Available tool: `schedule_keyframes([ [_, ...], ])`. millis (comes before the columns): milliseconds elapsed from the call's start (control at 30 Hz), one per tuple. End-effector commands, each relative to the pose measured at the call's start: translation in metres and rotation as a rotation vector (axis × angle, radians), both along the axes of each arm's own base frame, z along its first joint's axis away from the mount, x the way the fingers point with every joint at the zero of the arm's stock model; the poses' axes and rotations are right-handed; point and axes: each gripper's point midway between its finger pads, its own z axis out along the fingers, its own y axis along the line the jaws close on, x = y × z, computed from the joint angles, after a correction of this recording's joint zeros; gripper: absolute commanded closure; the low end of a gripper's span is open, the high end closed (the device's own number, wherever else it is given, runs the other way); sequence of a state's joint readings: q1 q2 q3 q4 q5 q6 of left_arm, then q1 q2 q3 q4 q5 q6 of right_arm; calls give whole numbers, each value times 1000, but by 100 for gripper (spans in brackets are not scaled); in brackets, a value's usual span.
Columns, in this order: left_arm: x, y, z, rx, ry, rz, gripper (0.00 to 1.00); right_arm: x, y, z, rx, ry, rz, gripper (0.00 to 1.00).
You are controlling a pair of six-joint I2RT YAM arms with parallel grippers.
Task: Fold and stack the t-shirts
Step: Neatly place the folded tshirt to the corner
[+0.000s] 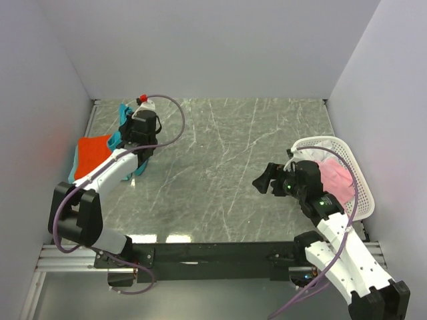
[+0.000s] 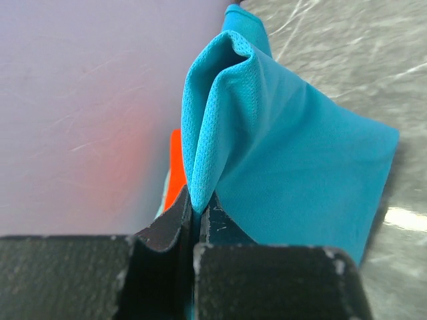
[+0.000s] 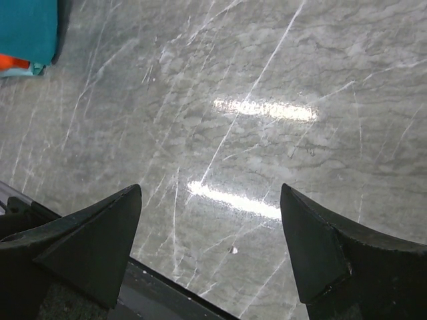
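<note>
At the left edge of the top view, the orange-red t-shirt (image 1: 91, 156) lies on the table (image 1: 227, 167), close against the left wall. The teal-blue t-shirt (image 1: 124, 115) is bunched just beside it, between it and the left arm. The left hand (image 2: 197, 220) is clenched on a raised fold of this teal-blue cloth. The pinch sits at an edge ridge, which probably lets the shirt be lifted or dragged flat for folding. The wall close behind it limits travel to the left.

The centre of the table is bare marble and offers working space.

At centre right, the right hand (image 1: 263, 181) hovers above the table with its jaws spread wide and nothing between them. In its wrist view only marble shows between the fingers. At the right edge, a white mesh basket (image 1: 333, 141) holds the pink t-shirt (image 1: 337, 180), not yet folded. The basket rim stands in the way of a low sideways reach, so access is likely from above.
</note>
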State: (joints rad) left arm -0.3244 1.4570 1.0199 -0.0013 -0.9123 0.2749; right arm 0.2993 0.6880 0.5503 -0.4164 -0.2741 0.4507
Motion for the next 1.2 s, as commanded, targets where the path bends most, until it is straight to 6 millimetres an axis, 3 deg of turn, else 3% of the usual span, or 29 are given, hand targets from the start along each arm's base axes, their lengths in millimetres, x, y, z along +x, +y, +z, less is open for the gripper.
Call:
schedule_keyframes([
  [0, 10, 12, 28, 9, -54, 18, 99, 8, -1, 5, 3, -28, 1, 10],
  [300, 10, 12, 57, -30, -121, 0, 99, 10, -5, 3, 7, -26, -13, 9],
  [700, -3, 16, 73, -31, -82, -34, 99, 10, -6, 2, 5, -18, -18, 9],
  [867, -2, 25, 60, -16, -21, -42, 99, 10, -7, 2, 5, -18, -25, 10],
  [967, -1, 49, 48, -7, 31, 21, 99, 11, -7, 1, 0, -17, -28, 10],
  [1167, 5, 69, 33, -14, 81, 46, 99, 11, -9, 2, -1, -23, -37, 9],
])
